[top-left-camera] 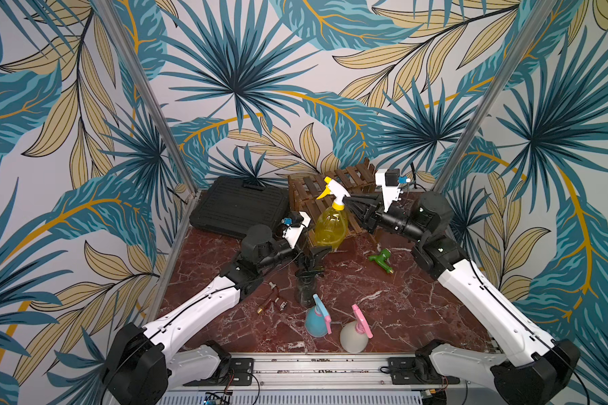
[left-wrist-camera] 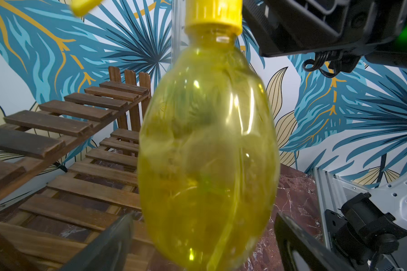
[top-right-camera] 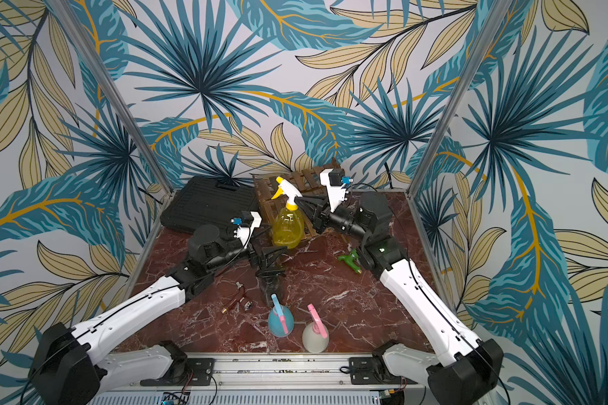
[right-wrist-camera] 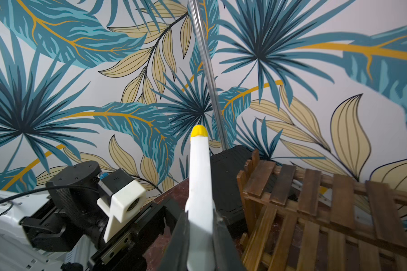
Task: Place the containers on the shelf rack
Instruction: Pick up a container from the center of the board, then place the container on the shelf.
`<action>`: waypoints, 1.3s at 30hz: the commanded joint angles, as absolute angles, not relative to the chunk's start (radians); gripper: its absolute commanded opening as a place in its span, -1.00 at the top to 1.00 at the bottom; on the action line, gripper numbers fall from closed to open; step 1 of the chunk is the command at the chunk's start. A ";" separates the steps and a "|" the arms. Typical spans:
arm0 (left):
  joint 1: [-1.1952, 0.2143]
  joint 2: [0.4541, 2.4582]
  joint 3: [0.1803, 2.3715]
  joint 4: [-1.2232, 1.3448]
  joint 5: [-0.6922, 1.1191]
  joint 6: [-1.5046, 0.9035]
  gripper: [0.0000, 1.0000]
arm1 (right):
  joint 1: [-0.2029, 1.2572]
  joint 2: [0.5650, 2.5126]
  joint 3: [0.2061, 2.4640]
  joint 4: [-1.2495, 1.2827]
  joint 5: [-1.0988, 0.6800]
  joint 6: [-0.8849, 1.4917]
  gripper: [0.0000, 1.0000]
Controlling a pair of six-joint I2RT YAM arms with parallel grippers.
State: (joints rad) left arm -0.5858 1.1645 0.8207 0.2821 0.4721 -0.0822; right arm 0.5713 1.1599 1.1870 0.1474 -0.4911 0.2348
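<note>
Black case (top-left-camera: 237,207) far left, flat against wall. L gripper (top-left-camera: 316,261) just right of it, jaws spread wide, nothing in them; sits low beside base of yellow bottle (top-left-camera: 330,224). Grey bottle (top-left-camera: 306,287) stands under/near L gripper. Rack (top-left-camera: 334,189) far centre, both steps bare. R gripper (top-left-camera: 348,203) pinched tight on yellow bottle's neck/head, bottle hanging upright in front of rack's lower step (not clear if base touches slats).

Risks, as I judge:
- narrow neck grip, so bottle may swing or slip when moved.
- base could catch slat edge or settle over a gap, then tip.
- L jaws close to bottle and grey one: could knock either.

Count: bottles 4: yellow, grey, blue (top-left-camera: 316,321), white (top-left-camera: 355,335) (last two near front edge). On rack 0. Rack 1. Case 1. Green nozzle (top-left-camera: 381,260) 1, right of centre.
</note>
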 commanded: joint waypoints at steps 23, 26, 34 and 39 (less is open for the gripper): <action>-0.509 0.963 0.770 0.115 0.379 0.101 -1.00 | 0.379 1.523 1.638 0.108 -0.186 -0.065 1.00; -0.508 0.963 0.771 0.115 0.383 0.101 -1.00 | 0.364 1.580 1.692 0.088 -0.211 -0.063 1.00; -0.508 0.972 0.773 0.115 0.391 0.102 -1.00 | 0.356 1.708 1.811 0.045 -0.233 -0.074 1.00; -0.509 0.976 0.776 0.109 0.396 0.101 -1.00 | 0.356 1.757 1.856 0.023 -0.214 -0.090 1.00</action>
